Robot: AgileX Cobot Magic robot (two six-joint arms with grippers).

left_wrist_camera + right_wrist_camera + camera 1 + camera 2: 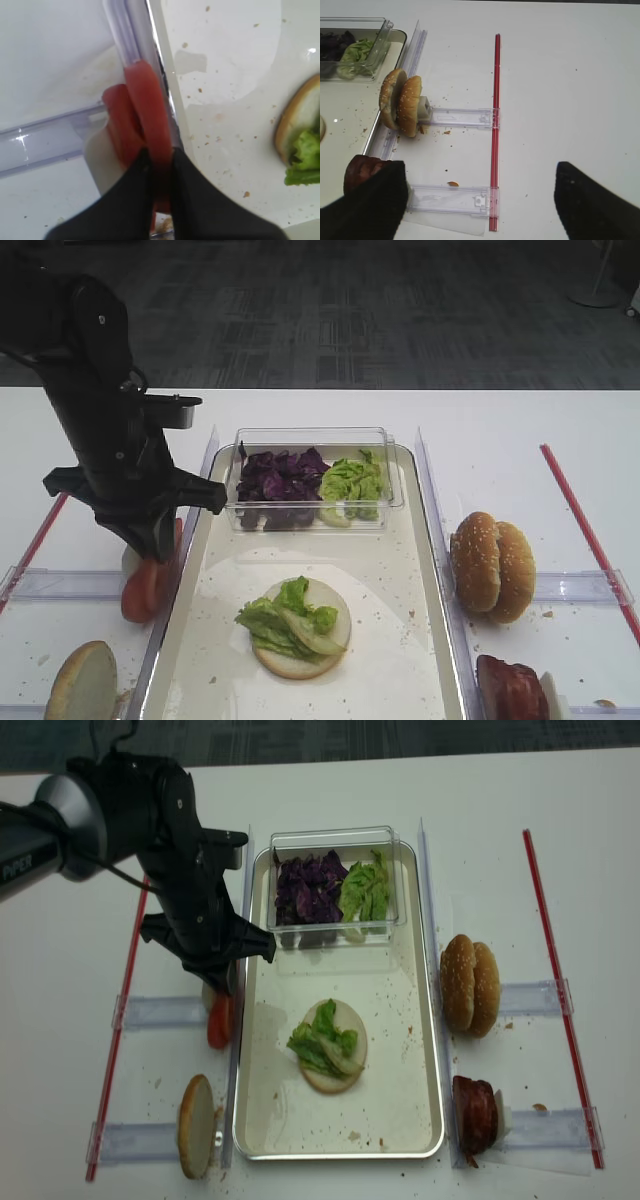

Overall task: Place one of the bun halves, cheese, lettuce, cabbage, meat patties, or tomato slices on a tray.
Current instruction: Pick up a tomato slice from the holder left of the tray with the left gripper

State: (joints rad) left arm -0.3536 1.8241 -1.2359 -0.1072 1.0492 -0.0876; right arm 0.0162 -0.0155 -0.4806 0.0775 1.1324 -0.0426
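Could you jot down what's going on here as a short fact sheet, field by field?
Left gripper: shut on a tomato slice, beside the tray's left rim
Right gripper: open, holding nothing
Tray: holds a bun half topped with lettuce
Clear box: holds cabbage and more lettuce
Right of tray: sesame buns, meat patties

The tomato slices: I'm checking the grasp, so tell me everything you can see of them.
The tomato slices are flat, red and glossy, at least two, standing on edge side by side left of the tray, against its clear plastic rail. The left end effector is shut on the slice nearest the tray, pinching its rim. They are not yet on the tray.
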